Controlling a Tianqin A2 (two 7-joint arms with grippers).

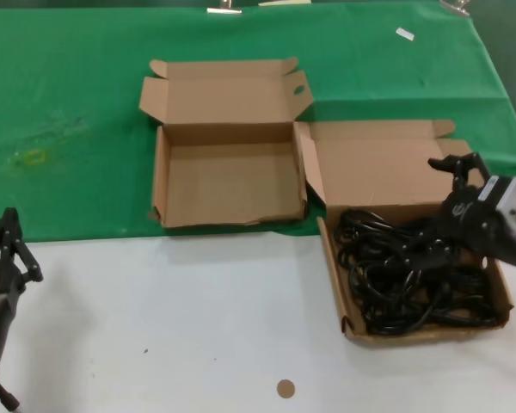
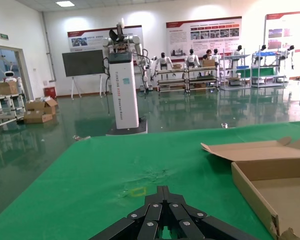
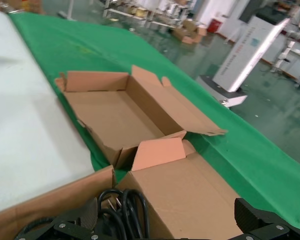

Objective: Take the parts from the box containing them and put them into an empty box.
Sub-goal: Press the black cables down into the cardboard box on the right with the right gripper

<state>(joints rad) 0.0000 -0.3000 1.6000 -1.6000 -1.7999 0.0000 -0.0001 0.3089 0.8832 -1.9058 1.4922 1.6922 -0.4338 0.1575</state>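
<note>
Now, operator, your right gripper point(image 1: 451, 194) sits at the right edge of the head frame, over the far right part of the shallow brown cardboard box with the smooth front rim point(image 1: 421, 334). Its black fingers are spread wide (one pad point(image 3: 252, 214) shows low in the right wrist picture, well apart from the other finger), and nothing lies between them.

You can see the black coiled rubber power cords point(image 1: 413, 275) piled inside that box, in the lower right of the head frame, tangled in overlapping loops; from the head camera I cannot say for sure whether the gripper body touches the topmost loops. A few loops of cord show in the right wrist picture too point(image 3: 125, 210).

Your empty brown cardboard box with the ragged front rim point(image 1: 228, 222) rests at upper centre of the head frame on the green cloth point(image 1: 69, 103), lid open, just beside the full box and touching it at the corner.

Your left gripper point(image 1: 7, 249) waits at the lower left edge over the white table point(image 1: 181, 327), fingers drawn together.
</note>
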